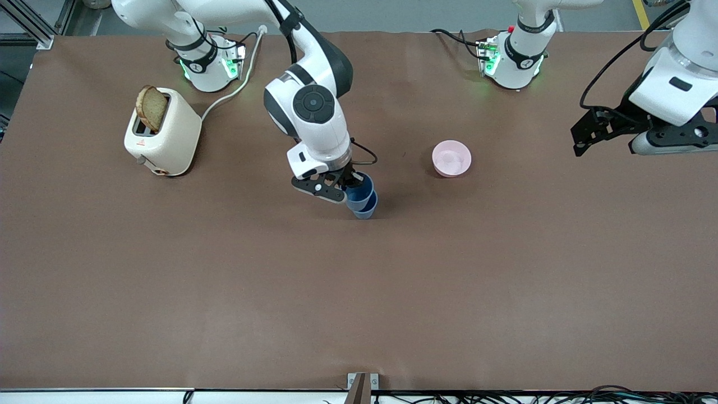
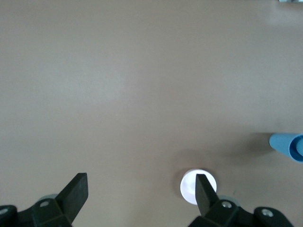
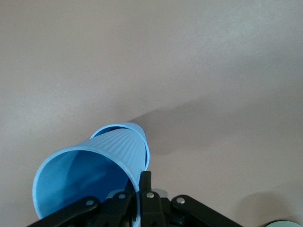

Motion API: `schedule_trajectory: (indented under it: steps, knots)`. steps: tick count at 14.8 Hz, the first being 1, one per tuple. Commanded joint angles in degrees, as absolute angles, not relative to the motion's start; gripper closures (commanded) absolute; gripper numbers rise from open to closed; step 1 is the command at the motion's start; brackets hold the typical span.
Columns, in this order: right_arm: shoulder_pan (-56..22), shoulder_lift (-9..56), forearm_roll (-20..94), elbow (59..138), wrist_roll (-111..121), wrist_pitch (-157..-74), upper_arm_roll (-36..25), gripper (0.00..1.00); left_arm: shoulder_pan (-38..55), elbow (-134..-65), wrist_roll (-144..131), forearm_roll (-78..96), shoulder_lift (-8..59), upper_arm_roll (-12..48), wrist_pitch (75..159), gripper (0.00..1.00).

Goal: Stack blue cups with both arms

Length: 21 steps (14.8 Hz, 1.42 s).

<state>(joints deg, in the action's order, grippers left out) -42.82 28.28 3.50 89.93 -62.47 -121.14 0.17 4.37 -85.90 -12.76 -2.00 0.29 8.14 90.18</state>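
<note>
My right gripper [image 1: 349, 185] is shut on the rim of a blue cup [image 1: 359, 189], one finger inside and one outside. This upper cup [image 3: 90, 172] is tilted, and its base sits in the mouth of the second blue cup [image 1: 367, 209], which stands on the table near the middle. The lower cup's rim [image 3: 139, 132] shows past the held one in the right wrist view. My left gripper [image 1: 580, 140] hangs open and empty [image 2: 142, 184] above the left arm's end of the table. The cups [image 2: 286, 145] also show at the edge of the left wrist view.
A pink bowl [image 1: 451, 158] stands beside the cups toward the left arm's end; it looks white in the left wrist view [image 2: 189, 183]. A cream toaster [image 1: 162, 134] with a bread slice [image 1: 151, 108] stands toward the right arm's end. A pale green rim [image 3: 284, 223] shows in the right wrist view.
</note>
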Motion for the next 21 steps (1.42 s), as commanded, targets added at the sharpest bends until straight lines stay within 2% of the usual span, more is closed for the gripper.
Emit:
schedule_trajectory:
  steps: [1,4,8,12,13,16,18,21]
  knots:
    - [-43.8,28.9,3.3,89.9,-63.7,-121.7,-0.3,1.0,3.7,-94.5,-9.7,0.3,-6.0,7.0,93.0,0.0]
    - [-44.2,29.4,3.3,89.8,-63.7,-122.4,-0.2,1.0,1.0,-96.5,-7.0,0.3,-7.6,7.8,93.2,0.0]
    - [-45.4,32.4,3.3,89.8,-63.7,-126.1,-0.2,1.0,1.0,-95.3,-6.1,-0.3,-6.9,7.7,91.3,0.0]
    - [-45.4,32.5,3.3,90.0,-63.6,-125.8,-0.3,0.95,0.7,-92.9,-4.2,-0.6,-6.2,7.2,91.1,0.0]
    - [-45.4,32.6,3.3,90.0,-63.6,-125.6,-0.3,0.89,0.7,-92.9,-4.2,-0.6,-6.2,7.1,90.9,0.0]
    - [-45.1,32.5,3.3,90.0,-63.5,-125.5,-0.4,0.56,0.7,-92.8,-4.0,-0.9,-6.0,7.0,91.4,0.0]
    - [-44.5,32.1,3.1,89.9,-63.0,-125.4,-0.4,0.45,0.8,-92.8,-4.4,-0.9,-6.0,7.1,91.4,0.0]
    - [-42.4,28.4,2.5,89.8,-62.3,-123.1,-1.1,0.13,0.8,-92.8,-4.6,-0.9,-5.9,7.3,91.4,0.0]
